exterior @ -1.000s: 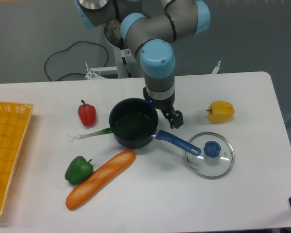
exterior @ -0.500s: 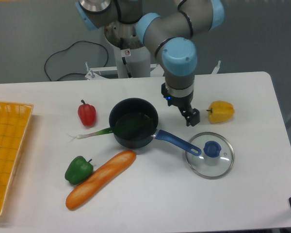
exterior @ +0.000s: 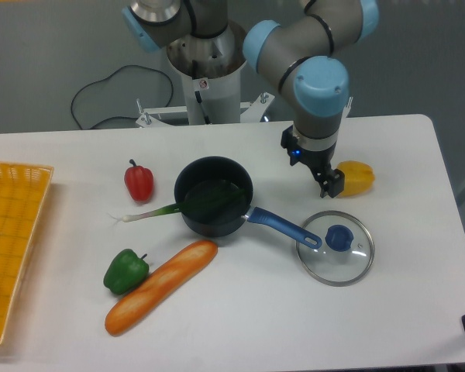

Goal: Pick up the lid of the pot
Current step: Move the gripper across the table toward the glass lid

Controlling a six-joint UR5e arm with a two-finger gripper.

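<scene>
My gripper point(exterior: 312, 166) hangs at the upper right, its two dark fingers spread apart with nothing visible between them. Down and to the right of it in the view lies the clear glass pot lid point(exterior: 333, 268), with a round blue knob point(exterior: 339, 238) on top. The gripper appears to be above the table and is not touching the lid. The tip of a blue pan handle reaches over the lid's left edge.
A black pan point(exterior: 201, 222) with its blue handle point(exterior: 281, 225) holds part of a leek point(exterior: 167, 210). A yellow pepper point(exterior: 357, 179) sits beside the gripper. Further left are a red pepper point(exterior: 139, 183), green pepper point(exterior: 125, 272), baguette point(exterior: 161, 287) and yellow crate point(exterior: 12, 232).
The arm and gripper have travelled right, from behind the pan to beside the yellow pepper, which the gripper now partly covers. The lid and pan have stayed put.
</scene>
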